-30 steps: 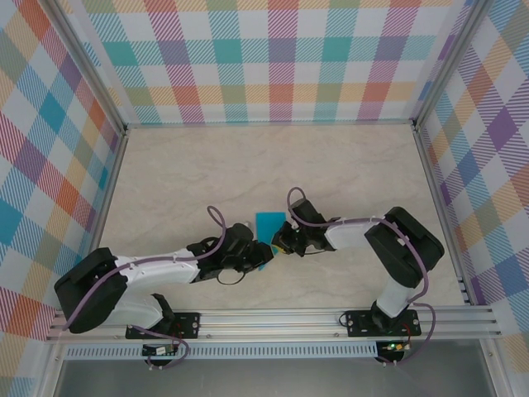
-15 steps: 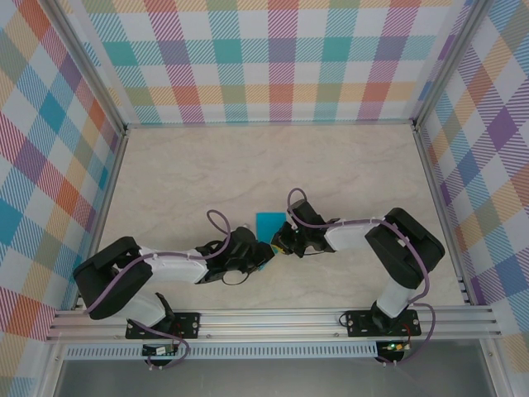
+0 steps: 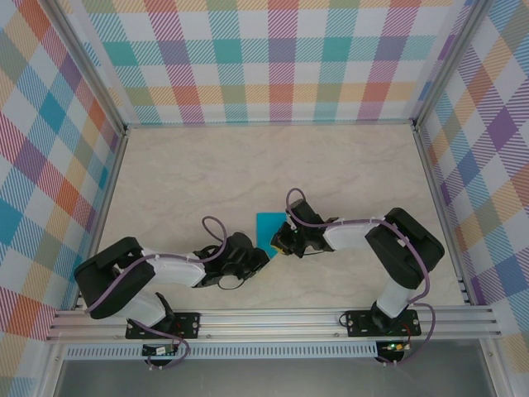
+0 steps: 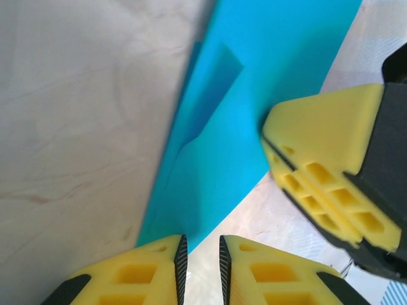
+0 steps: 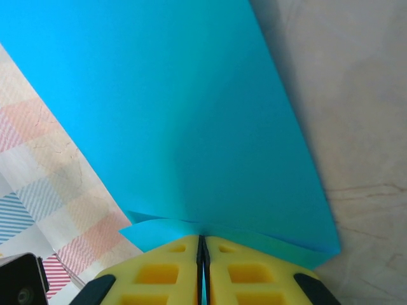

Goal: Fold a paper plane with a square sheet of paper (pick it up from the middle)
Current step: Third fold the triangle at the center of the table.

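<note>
paper point(image 3: 269, 222): blue, creased, mid-table, toward the near edge | right gripper point(image 5: 202, 241): fingers together, clamped on the paper's near edge | left gripper point(image 4: 201, 241): fingers slightly apart, nothing between them, at the paper's near-left corner

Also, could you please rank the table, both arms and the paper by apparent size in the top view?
1. table
2. left arm and right arm, too alike to separate
3. square sheet of paper

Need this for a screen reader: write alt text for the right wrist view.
A thin teal-blue paper sheet is pinched at its near edge between the right gripper's shut yellow fingers, seen close up. Pale marbled table lies to the right.
</note>
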Available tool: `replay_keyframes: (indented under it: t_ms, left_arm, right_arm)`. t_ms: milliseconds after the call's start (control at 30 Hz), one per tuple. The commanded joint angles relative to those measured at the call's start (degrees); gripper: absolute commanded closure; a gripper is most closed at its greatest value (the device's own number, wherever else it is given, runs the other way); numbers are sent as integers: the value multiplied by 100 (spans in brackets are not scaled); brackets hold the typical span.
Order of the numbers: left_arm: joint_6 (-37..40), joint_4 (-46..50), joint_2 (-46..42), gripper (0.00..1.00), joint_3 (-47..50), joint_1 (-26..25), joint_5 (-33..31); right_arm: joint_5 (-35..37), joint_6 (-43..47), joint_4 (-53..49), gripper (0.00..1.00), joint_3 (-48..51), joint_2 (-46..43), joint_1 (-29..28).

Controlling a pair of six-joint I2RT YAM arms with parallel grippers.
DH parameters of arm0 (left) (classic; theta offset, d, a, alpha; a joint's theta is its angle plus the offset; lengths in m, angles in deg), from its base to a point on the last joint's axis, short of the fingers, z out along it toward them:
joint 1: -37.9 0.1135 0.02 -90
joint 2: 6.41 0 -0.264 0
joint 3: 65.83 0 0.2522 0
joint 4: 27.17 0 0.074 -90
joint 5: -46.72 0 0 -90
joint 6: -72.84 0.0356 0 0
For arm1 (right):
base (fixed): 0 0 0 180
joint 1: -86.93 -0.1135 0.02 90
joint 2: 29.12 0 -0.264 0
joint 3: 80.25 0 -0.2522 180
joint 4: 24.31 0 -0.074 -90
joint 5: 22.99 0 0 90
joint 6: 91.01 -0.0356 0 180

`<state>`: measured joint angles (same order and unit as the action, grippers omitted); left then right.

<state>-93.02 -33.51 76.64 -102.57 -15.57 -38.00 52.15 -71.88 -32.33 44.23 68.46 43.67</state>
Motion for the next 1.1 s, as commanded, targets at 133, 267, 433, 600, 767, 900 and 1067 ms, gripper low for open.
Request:
replay_keyframes:
  t_ms: [133, 267, 433, 600, 767, 900, 1067]
  left_arm:
    - [13, 1495, -733, 76, 461, -23, -38]
    - [74, 1602, -1306, 74, 498, -23, -163]
    - [369, 1761, -1829, 72, 207, -23, -371]
    - [608, 1201, -1531, 71, -105, 33, -239]
    - [852, 753, -725, 72, -568, 39, -6]
    - [904, 810, -217, 74, -748, 55, -61]
    - [535, 850, 257, 78, -428, 56, -237]
  right_arm:
    - [272, 112, -842, 87, 61, 246, -33]
    - [234, 126, -834, 87, 45, 253, -33]
    - [193, 161, -831, 87, 10, 270, -33]
    - [194, 187, -842, 87, 1, 231, -32]
    - [180, 224, -829, 86, -9, 193, -33]
    - [136, 273, -785, 86, -25, 179, -33]
    - [-185, 397, -640, 86, -162, 117, 20]
